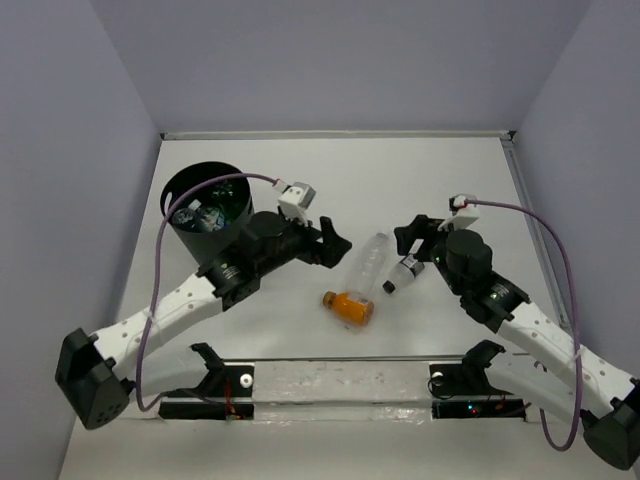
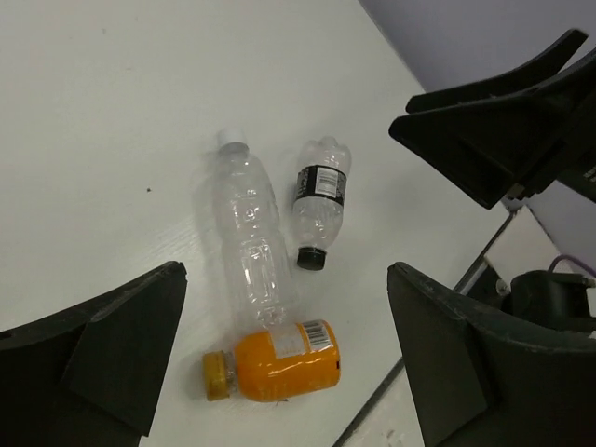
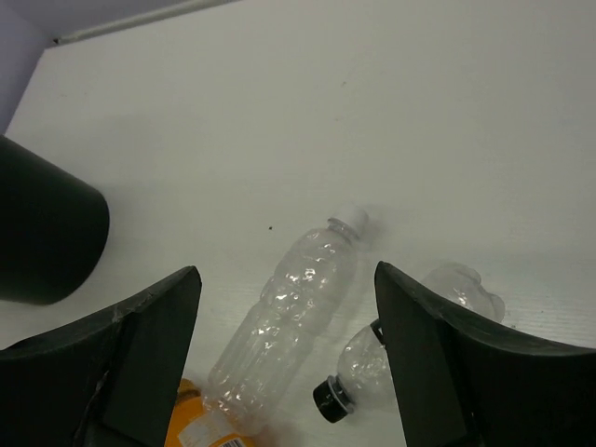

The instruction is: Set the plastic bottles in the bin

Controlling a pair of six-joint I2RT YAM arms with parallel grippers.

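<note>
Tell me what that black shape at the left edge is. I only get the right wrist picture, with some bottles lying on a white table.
Observer: That is the wall of the bin. The top view looks into it, and bottles already lie inside.
Operator: Is the other arm doing anything?
Observer: The left gripper hangs open beside the clear bottle, holding nothing.
Operator: And the orange bit at my bottom edge?
Observer: It is an orange bottle lying on its side, with a yellow cap.
</note>
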